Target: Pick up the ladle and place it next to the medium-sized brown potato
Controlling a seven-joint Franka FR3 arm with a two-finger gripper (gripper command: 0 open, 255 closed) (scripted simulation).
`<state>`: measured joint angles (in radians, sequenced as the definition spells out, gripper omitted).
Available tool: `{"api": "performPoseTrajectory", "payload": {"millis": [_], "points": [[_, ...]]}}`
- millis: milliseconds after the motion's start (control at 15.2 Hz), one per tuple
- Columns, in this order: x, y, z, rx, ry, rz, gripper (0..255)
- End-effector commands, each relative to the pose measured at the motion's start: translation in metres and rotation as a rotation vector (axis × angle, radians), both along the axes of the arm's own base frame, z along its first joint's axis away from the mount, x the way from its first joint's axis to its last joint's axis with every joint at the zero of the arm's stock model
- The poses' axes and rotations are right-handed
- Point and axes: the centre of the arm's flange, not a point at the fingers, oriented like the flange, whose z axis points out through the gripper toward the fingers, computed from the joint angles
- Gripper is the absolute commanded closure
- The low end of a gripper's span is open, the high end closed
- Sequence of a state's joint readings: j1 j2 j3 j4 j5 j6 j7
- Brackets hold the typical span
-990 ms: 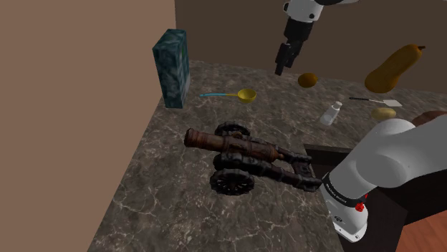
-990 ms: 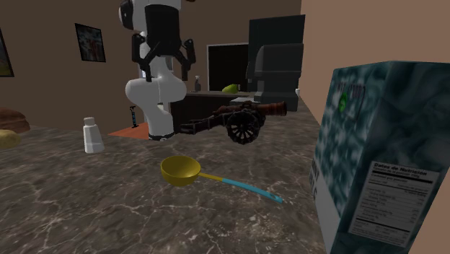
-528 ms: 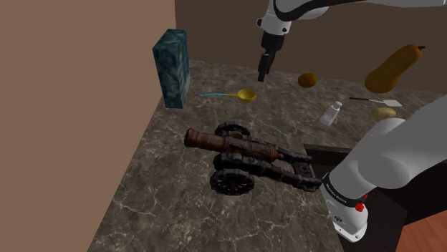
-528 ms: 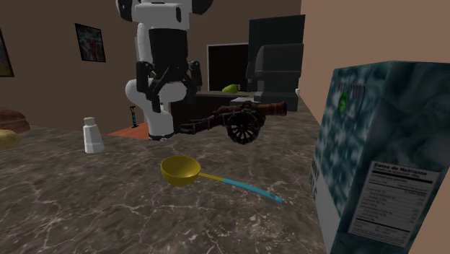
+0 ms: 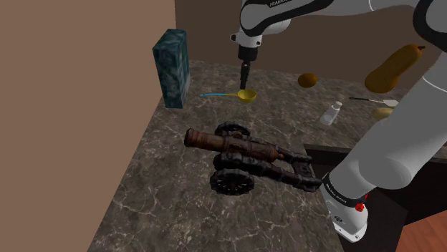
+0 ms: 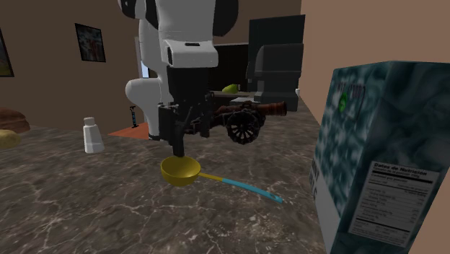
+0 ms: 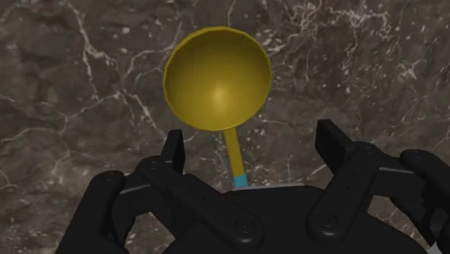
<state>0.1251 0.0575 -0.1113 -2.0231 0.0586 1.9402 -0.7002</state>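
The arm [image 5: 401, 122] has swung over and dropped. Above the marble counter [image 5: 172, 193] the gripper [image 5: 245, 81] hangs wide open, empty, with the ladle [image 5: 240, 94] at its 6 o'clock in the shoulder view. Pinched beside the bowl, the thin handle could pivot en route to the potato [image 5: 308, 80] at 3 o'clock.

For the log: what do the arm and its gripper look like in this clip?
The arm has rounded white shells with dark joint bands, dark lettering on one upper link and a small red mark near its base. The gripper is all black, with two blocky fingers on hinged links.
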Motion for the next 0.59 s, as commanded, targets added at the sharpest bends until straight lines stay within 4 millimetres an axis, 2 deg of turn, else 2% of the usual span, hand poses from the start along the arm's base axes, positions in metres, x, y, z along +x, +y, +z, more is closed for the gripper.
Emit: {"api": "performPoseTrajectory", "payload": {"millis": [0, 132, 198, 528], "points": [[0.018, 0.009, -0.02, 0.011, 0.012, 0.068, 0], [0.036, 0.02, -0.039, 0.022, 0.024, 0.133, 0], [0.036, 0.02, -0.039, 0.022, 0.025, 0.134, 0], [0.032, 0.021, -0.065, 0.022, 0.025, 0.134, 0]]}}
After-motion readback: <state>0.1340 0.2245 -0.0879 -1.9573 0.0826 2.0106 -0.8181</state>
